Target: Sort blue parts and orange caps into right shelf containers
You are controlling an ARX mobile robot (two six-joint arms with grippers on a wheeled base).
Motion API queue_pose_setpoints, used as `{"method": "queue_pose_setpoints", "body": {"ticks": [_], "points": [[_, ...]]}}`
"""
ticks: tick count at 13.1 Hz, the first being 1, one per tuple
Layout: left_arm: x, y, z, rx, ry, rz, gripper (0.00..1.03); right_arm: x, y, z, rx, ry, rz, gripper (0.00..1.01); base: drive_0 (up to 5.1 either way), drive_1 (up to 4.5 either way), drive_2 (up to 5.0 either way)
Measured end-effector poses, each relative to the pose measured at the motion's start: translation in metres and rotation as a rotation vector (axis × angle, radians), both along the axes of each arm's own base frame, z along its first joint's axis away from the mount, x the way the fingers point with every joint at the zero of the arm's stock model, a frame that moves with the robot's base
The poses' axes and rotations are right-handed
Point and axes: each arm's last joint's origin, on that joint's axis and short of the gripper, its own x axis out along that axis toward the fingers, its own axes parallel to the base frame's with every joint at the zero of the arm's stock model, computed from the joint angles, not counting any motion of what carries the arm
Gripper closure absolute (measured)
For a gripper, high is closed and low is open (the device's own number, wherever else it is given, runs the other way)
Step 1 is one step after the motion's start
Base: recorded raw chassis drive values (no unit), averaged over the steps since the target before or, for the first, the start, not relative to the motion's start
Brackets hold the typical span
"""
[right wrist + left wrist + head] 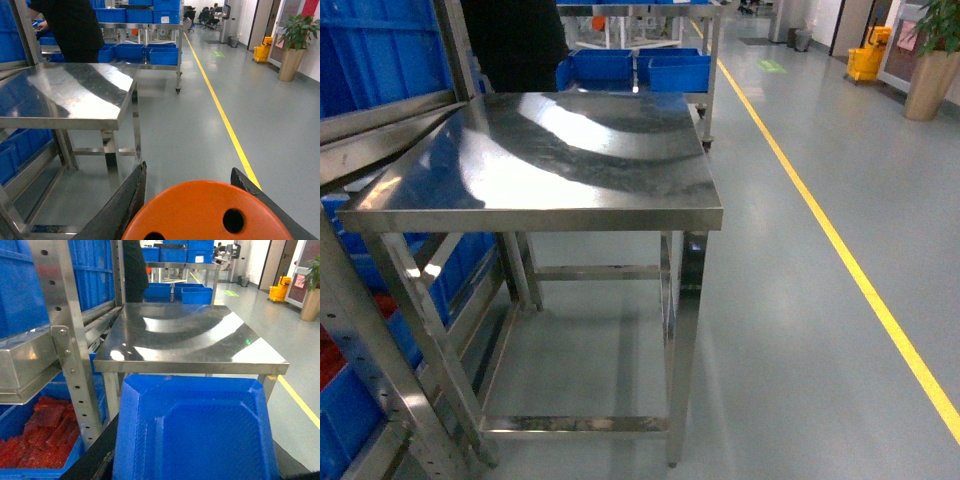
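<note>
Orange cap (207, 212) sits clamped in the right pincer (200, 220), flat holed end face toward the wrist cam, so its long axis runs approx. along the pincer's reach, dark fingers (122, 205) at 9 and 3 o'clock of it. Left pincer is partly visible; the left wrist view is filled at 6 o'clock by a blue part (195, 432), dark fingers at its lower corners, so I judge it's carried by the left arm, held in the pincer.

Steel desk (570, 160) lies at 12 o'clock of the blue part and approx. 10 o'clock of the cap, bare top. Rack w/ blue bins (30, 285) at 9 o'clock. Judgement: cap needs to go into its shelf container; right arm is the one to move it.
</note>
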Motion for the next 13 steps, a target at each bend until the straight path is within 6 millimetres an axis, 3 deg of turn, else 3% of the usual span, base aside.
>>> {"method": "queue_pose_setpoints", "body": {"ticks": [13], "points": [[0.0000,0.0000,0.0001,0.000,-0.001,0.001,0.59,0.0000,0.0000,0.0001,0.000,-0.001,0.001,0.58,-4.9,2.45,2.4]]}}
